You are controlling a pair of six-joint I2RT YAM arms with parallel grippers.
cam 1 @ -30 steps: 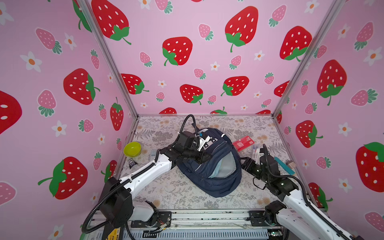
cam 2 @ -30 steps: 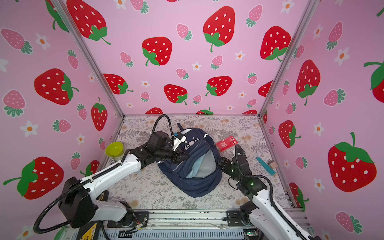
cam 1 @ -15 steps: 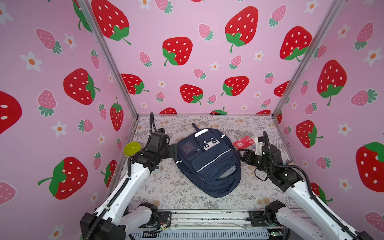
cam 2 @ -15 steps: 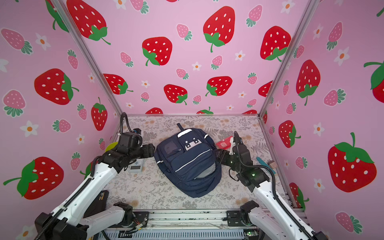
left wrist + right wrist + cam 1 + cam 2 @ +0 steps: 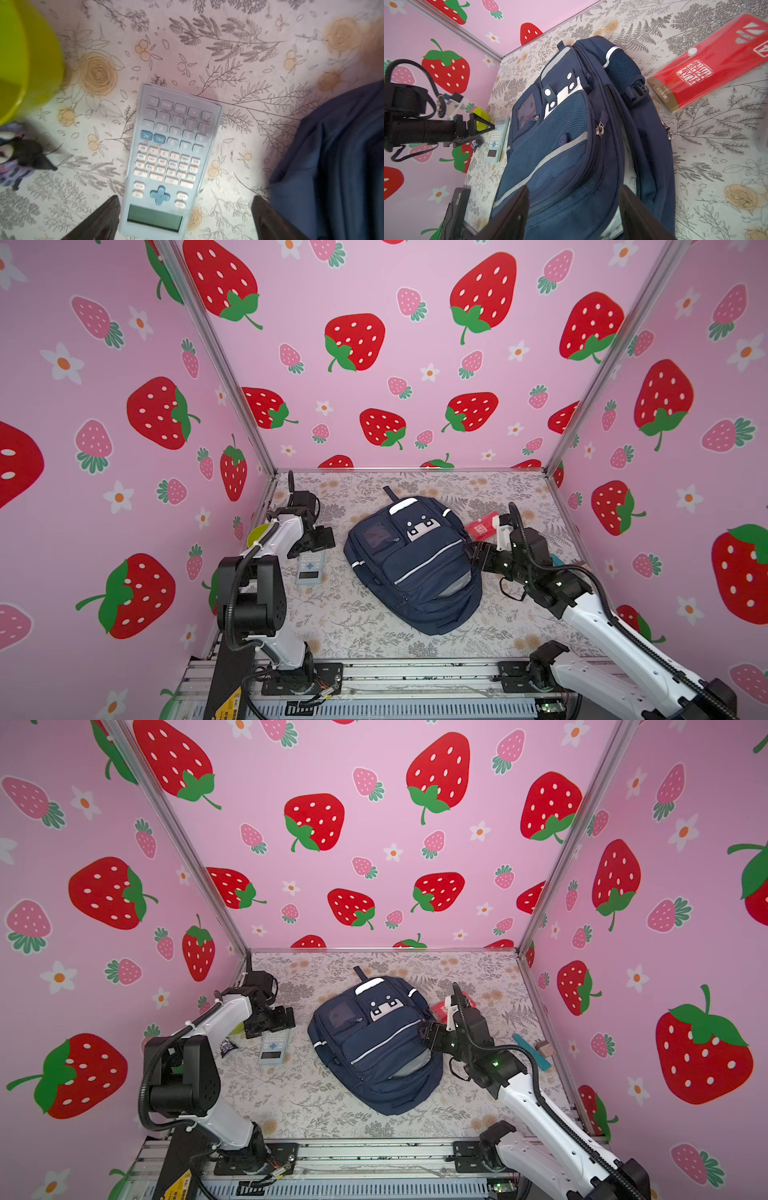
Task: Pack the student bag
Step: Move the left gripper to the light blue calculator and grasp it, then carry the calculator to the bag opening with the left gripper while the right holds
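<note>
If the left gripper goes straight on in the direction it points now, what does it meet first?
Most likely the pale blue calculator: the left gripper points down at it, jaws open on either side of its display end. How far above it the gripper hangs is unclear.

The left gripper (image 5: 321,540) now hovers open over the calculator (image 5: 309,567) at frame left, clear of the student bag (image 5: 415,572), which now lies flat.

Calculator (image 5: 309,567) left of student bag (image 5: 411,564)
</note>
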